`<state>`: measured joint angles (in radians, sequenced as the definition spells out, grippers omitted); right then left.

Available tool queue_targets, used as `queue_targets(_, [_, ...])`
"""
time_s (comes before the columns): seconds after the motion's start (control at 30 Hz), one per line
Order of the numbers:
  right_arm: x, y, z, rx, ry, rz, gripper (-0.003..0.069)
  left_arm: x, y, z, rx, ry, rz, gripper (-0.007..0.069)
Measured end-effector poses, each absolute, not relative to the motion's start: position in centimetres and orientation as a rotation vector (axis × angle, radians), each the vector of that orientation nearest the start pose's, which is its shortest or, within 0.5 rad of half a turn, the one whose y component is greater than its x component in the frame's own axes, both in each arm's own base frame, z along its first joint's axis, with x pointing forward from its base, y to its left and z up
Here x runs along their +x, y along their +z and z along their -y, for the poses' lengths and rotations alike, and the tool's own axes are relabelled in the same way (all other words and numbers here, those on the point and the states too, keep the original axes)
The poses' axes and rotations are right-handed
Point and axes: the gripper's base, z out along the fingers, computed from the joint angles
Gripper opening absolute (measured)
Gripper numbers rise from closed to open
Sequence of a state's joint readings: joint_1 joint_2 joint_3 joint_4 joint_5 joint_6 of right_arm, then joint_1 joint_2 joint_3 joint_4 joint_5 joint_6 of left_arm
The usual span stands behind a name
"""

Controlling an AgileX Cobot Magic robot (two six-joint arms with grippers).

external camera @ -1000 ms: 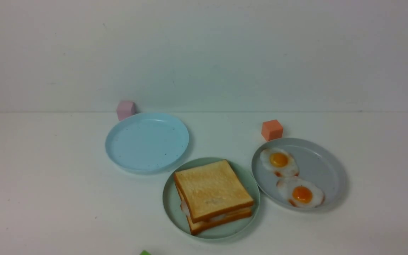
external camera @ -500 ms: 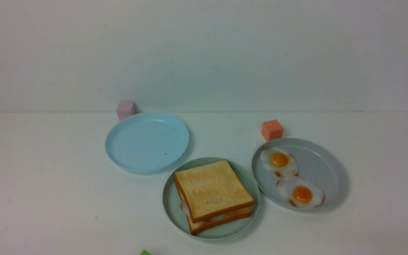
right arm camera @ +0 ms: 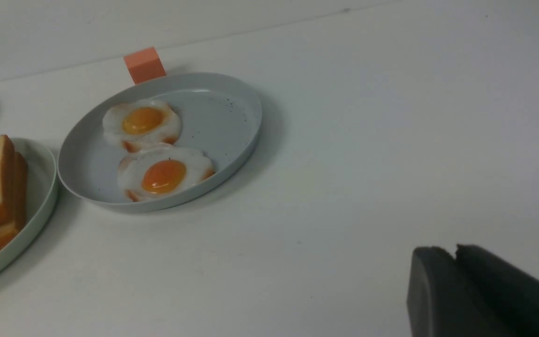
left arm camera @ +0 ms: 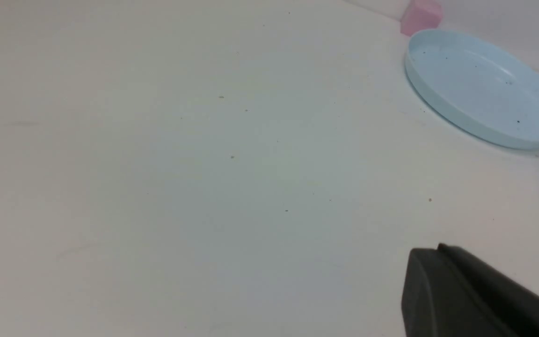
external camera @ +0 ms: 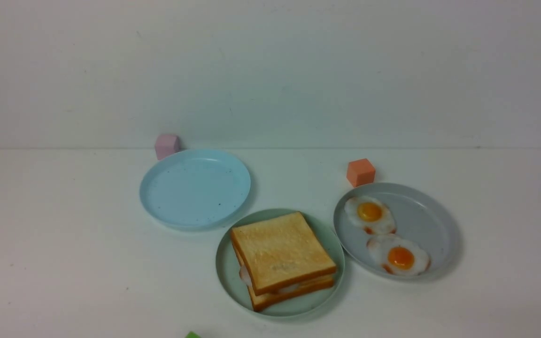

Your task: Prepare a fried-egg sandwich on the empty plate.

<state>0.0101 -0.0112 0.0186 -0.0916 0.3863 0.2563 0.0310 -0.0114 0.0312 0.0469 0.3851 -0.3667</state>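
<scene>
The white counter (external camera: pixel 64 234) is being occupied by three plates, mint (external camera: pixel 227 277), blue (external camera: pixel 195 190), grey (external camera: pixel 432 225), plus pink (external camera: pixel 166 145) and orange (external camera: pixel 360 172) cubes.

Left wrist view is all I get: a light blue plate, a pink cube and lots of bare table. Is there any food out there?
Observer: Yes. A fried-egg sandwich sits on a mint-green plate, nearer the robot than your light blue plate.
Operator: Any eggs left over?
Observer: Two. One fried egg and a second egg lie on a grey-blue plate, to the right of the sandwich.
Operator: Is there another cube too?
Observer: An orange cube stands just behind that grey-blue plate.
</scene>
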Motion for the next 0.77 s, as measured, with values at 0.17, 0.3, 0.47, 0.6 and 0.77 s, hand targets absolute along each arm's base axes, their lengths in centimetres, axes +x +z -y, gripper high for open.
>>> queue_targets(0.17, [5.21, 17.3, 0.26, 0.175, 0.092, -1.869, 0.0085, 5.22, 16.87, -0.32, -0.345, -0.183, -1.86, -0.0003])
queue_targets(0.3, [5.21, 17.3, 0.26, 0.175, 0.092, -1.869, 0.009, 5.22, 16.87, -0.32, -0.345, -0.183, -1.86, -0.0003])
queue_targets(0.47, [5.21, 17.3, 0.26, 0.175, 0.092, -1.869, 0.0095, 5.22, 16.87, -0.32, -0.345, -0.183, -1.86, 0.0])
queue_targets(0.6, [5.21, 17.3, 0.26, 0.175, 0.092, -1.869, 0.0101, 5.22, 16.87, -0.32, -0.345, -0.183, -1.86, 0.0005])
queue_targets(0.77, [5.21, 17.3, 0.26, 0.175, 0.092, -1.869, 0.0106, 5.22, 16.87, -0.32, -0.345, -0.183, -1.86, 0.0009])
